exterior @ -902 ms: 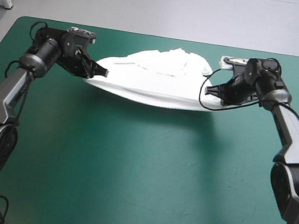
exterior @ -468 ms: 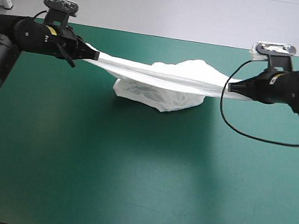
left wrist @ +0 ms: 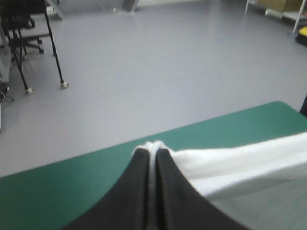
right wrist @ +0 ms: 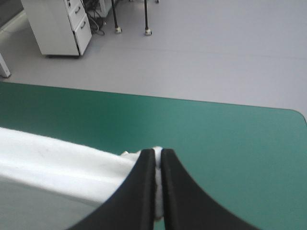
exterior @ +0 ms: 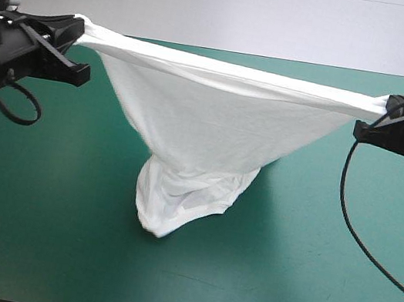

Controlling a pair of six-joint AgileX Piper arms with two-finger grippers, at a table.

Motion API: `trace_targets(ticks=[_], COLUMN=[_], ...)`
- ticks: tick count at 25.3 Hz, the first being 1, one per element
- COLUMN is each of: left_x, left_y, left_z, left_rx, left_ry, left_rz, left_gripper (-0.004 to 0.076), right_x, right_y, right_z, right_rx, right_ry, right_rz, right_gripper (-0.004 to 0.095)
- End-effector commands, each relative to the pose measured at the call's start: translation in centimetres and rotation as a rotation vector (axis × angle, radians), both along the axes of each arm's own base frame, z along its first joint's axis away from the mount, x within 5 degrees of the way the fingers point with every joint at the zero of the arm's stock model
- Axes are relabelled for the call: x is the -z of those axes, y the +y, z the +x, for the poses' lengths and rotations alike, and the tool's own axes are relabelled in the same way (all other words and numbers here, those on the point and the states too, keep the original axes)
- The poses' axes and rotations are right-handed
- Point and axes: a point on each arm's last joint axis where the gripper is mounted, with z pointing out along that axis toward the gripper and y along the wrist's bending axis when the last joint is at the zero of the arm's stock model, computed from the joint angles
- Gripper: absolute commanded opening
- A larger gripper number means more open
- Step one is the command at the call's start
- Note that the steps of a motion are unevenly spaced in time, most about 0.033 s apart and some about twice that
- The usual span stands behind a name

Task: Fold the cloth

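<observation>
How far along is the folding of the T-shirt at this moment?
Done: the left gripper and the right gripper each pinch an edge of the T-shirt, stretched taut above the table. In hand: it hangs, lower end bunched. Left: laying it flat and every fold.

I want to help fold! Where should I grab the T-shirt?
Probably the T-shirt by its narrow, bunched bottom end, from the near side of the table: it hangs loose there, while the left gripper and right gripper hold its taut top edge.
</observation>
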Motion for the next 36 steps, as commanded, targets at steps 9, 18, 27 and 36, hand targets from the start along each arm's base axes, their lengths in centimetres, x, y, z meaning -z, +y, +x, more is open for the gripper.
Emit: trace_targets(ticks=[9,18,27,36], left_x=[-7.8,-14.2,-13.7,-11.5], left_y=[1.2,2.2,1.4,-0.4], left_z=[-7.2,-12.7,-9.6,2.6], left_rx=[0.031,0.062,0.070,-0.001], left_ry=[-0.494,-0.785,-0.703,-0.615], left_rz=[-0.197,-0.261,-0.238,-0.246], left_gripper=[-0.0010,-0.0010,-0.0010,-0.0010], right_x=[-10.2,-16.4,-16.0,-14.0], right_y=[-1.7,-2.5,-1.8,0.2], right_z=[-8.1,-13.6,-10.6,1.4], right_rx=[0.012,0.020,-0.008,0.002], right_ry=[-0.533,-0.870,-0.755,-0.632], right_rz=[-0.048,-0.007,0.003,0.005], right_gripper=[-0.0015,-0.0015,-0.0015,-0.0015])
